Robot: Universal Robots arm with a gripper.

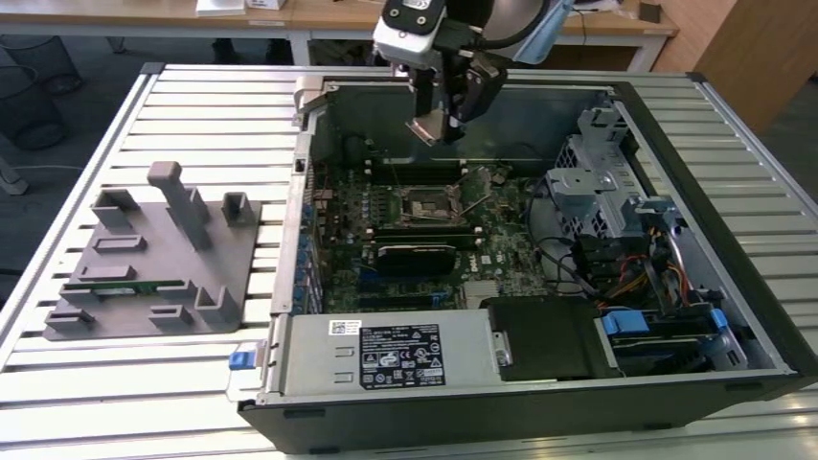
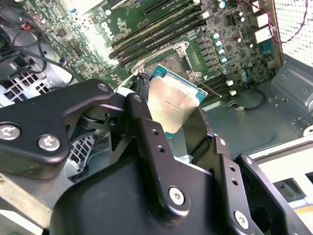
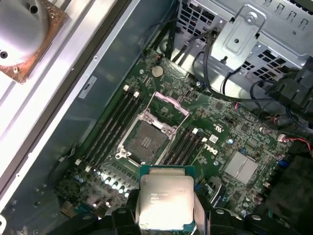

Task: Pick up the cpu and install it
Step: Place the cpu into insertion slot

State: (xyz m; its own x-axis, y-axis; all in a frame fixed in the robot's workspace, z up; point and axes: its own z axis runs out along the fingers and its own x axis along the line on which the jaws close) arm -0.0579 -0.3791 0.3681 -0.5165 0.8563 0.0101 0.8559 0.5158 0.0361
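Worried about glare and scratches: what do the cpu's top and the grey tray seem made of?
The cpu, held between the fingers, has a top that looks like bare metal, silver-grey with a soft sheen; its thin rim looks like blue-green circuit board. The tray looks like matte grey plastic: uniform, dull, no glints.

**Room over the socket**

Your claw (image 1: 434, 125), gripping the cpu (image 3: 166, 203), hangs in clear air above the open socket (image 1: 428, 201). Memory slots (image 1: 416, 233) flank it; the drive cage (image 1: 599, 177) and cables (image 1: 572, 257) crowd the exterior view's right.
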